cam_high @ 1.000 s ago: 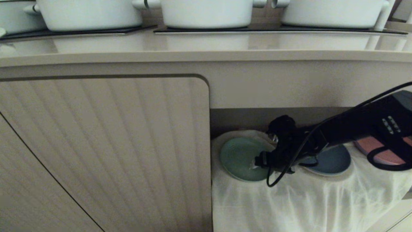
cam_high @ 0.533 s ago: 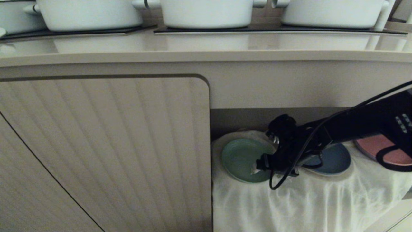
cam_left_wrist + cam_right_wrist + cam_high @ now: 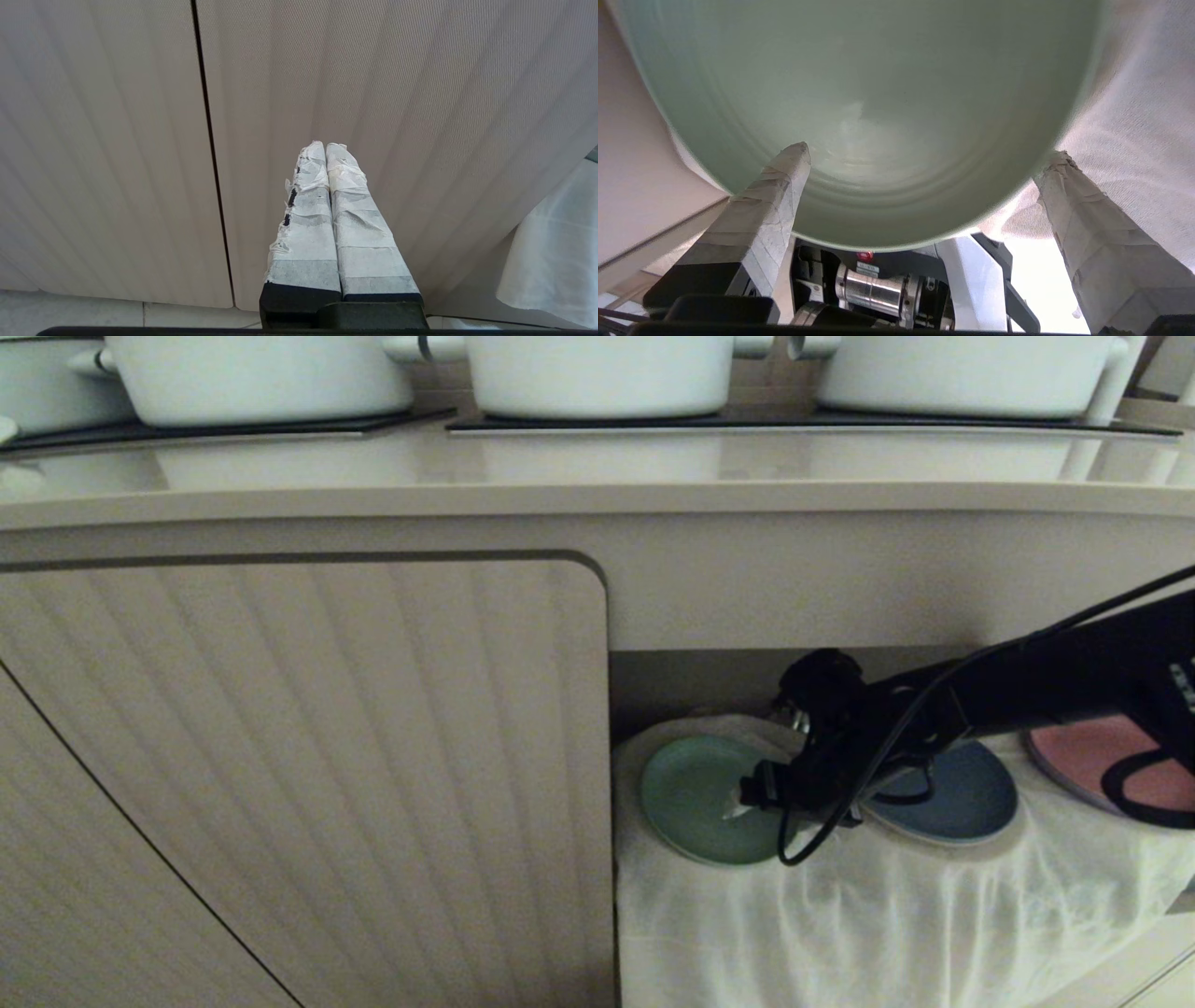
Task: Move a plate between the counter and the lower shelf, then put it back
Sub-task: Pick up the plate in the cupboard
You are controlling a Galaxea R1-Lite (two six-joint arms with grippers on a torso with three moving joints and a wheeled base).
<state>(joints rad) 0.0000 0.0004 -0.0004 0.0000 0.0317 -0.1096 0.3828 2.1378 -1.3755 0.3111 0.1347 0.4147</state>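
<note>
Left gripper (image 3: 327,154) pressed closed, parked by cabinet door. Plate (image 3: 695,798) flat on cloth (image 3: 840,924) in lower shelf, 9 o'clock of blue plate (image 3: 971,798). Right gripper (image 3: 747,798) spread wide, empty, straddling plate's 3 o'clock rim. Probably stiff, light, slippery, chippable; pinch at rim.

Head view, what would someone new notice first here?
The black right arm reaching into the lower shelf, its open right gripper at the right edge of the green plate. Beside that plate on the white cloth lie a blue plate and a pink plate. White pots line the counter above.
</note>
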